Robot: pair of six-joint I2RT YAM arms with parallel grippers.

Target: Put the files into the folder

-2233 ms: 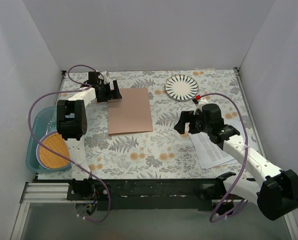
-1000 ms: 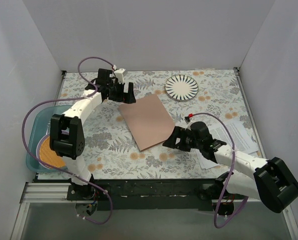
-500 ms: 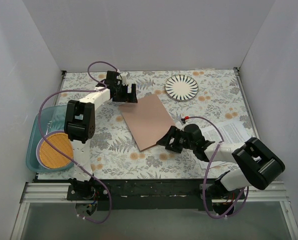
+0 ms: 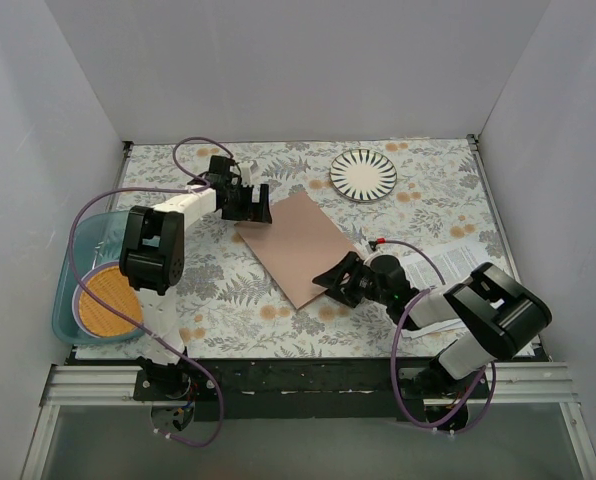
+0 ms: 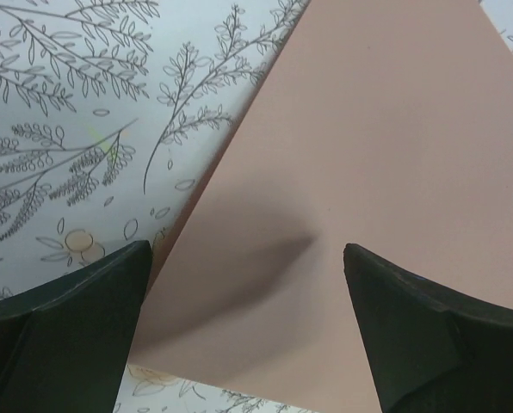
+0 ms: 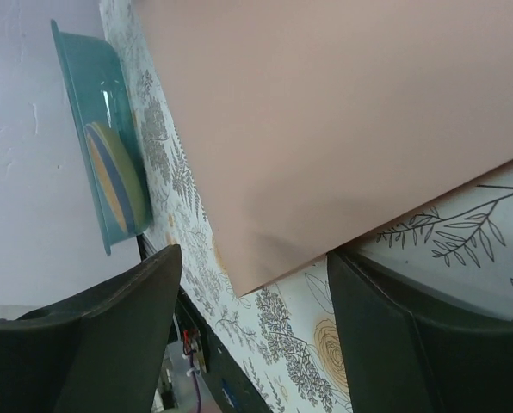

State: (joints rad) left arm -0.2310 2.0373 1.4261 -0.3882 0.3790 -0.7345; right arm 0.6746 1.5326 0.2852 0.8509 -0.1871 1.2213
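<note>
The brown folder (image 4: 296, 245) lies closed and skewed on the floral table. My left gripper (image 4: 253, 208) is open at its far-left corner; in the left wrist view the gripper (image 5: 248, 344) has one finger at the folder's edge and the other over the folder. My right gripper (image 4: 338, 282) is open at the folder's near corner. In the right wrist view that gripper (image 6: 252, 344) frames the corner of the folder (image 6: 325, 112), with one finger (image 6: 411, 335) right at its edge. The files (image 4: 458, 262) lie at the right, partly under my right arm.
A round striped plate (image 4: 363, 175) sits at the back right. A teal tray (image 4: 73, 255) holding an orange woven disc (image 4: 106, 300) stands at the table's left edge, and also shows in the right wrist view (image 6: 101, 146). White walls enclose the table.
The folder has turned counterclockwise and slid toward the near right. My left gripper followed its far corner. My right gripper left the files and moved left to the folder's near corner.
</note>
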